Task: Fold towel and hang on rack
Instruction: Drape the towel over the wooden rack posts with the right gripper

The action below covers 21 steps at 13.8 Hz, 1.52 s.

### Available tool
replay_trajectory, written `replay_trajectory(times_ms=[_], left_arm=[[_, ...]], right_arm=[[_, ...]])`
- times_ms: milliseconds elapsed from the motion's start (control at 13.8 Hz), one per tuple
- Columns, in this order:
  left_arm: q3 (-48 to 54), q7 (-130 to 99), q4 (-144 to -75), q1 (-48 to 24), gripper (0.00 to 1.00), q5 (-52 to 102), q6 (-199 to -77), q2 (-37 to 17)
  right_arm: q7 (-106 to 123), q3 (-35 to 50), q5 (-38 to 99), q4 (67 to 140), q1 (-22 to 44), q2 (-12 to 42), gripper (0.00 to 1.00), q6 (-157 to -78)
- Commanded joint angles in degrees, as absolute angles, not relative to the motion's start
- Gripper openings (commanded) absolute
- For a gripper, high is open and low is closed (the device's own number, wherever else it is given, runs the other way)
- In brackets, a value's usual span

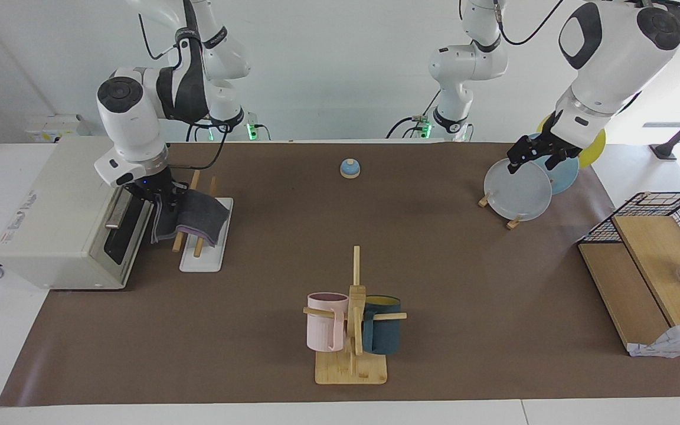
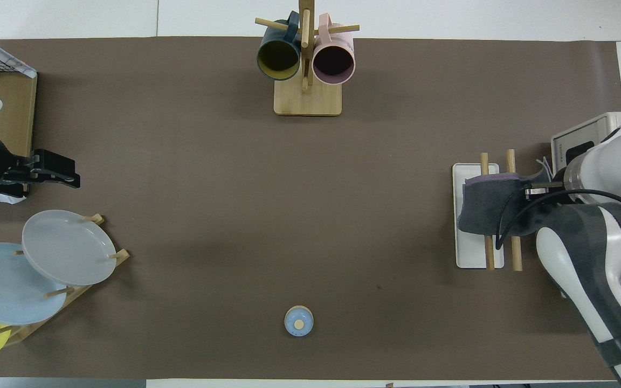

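While draped grey side up over both rods of the rack, with a purple strip showing at one fold, the towel lying at the right arm's end of the tabletop, beside the white appliance. Right gripper at the towel's appliance-side edge; fingers hidden by cloth in the facing view and by the arm from overhead, so cannot tell whether gripping. Left gripper waiting above the plate stand, jaws apart, holding nothing; seen from overhead jutting clear of the plates.

Grey-and-purple towel, pink mug, brown mat
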<state>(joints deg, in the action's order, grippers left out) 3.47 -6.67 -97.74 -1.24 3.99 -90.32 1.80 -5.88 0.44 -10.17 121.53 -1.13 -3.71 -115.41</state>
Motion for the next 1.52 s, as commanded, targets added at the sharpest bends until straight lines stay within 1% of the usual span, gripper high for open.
replay_trajectory(times_ms=[0, 217, 289, 507, 651, 796, 868, 1375, 1447], left_arm=[[3.3, -4.7, -96.2, -2.0, 1.0, 2.8, -88.6, 1.0], [3.3, -4.6, -95.8, -2.1, 1.0, 2.8, -87.4, 1.0], [3.3, -4.5, -95.7, -2.0, 1.0, 2.8, -87.4, 0.9], [3.2, -3.5, -95.6, -1.9, 1.0, 2.8, -87.4, 0.9], [3.1, -3.5, -95.6, -1.8, 1.0, 3.0, -87.5, 0.9], [3.1, -3.3, -95.7, -1.9, 1.0, 2.8, -87.5, 0.9], [3.1, -2.3, -95.7, -1.9, 1.0, 1.9, -87.3, 0.9], [3.2, -1.3, -94.4, -1.7, 1.0, 0.3, -89.6, 0.0], [3.2, -1.6, -94.4, -1.7, 1.0, 0.4, -90.0, 0.0]], right_arm=[[-6.9, 1.0, -10.5, 121.8, -1.1, -4.1, 1.0, -114.7], [-6.9, 1.1, -10.5, 121.2, -0.4, -4.0, 1.0, -113.9], [-6.9, 1.1, -10.5, 120.0, -0.4, -3.8, 1.0, -112.4], [-6.4, 1.1, -10.6, 113.9, 1.5, -3.3, 1.0, -106.4], [-3.9, 1.1, -11.0, 107.8, 1.4, -2.9, 1.0, -99.7], [2.6, 1.1, -10.9, 103.4, 0.7, -2.2, 1.0, -95.4], [4.9, 1.0, -10.6, 102.1, 0.6, -2.0, 1.0, -94.6], [4.6, 2.3, -8.0, 98.1, 1.5, -2.1, 1.0, -88.1], [4.5, 2.3, -7.9, 97.9, 1.4, -1.9, 1.0, -88.4]])
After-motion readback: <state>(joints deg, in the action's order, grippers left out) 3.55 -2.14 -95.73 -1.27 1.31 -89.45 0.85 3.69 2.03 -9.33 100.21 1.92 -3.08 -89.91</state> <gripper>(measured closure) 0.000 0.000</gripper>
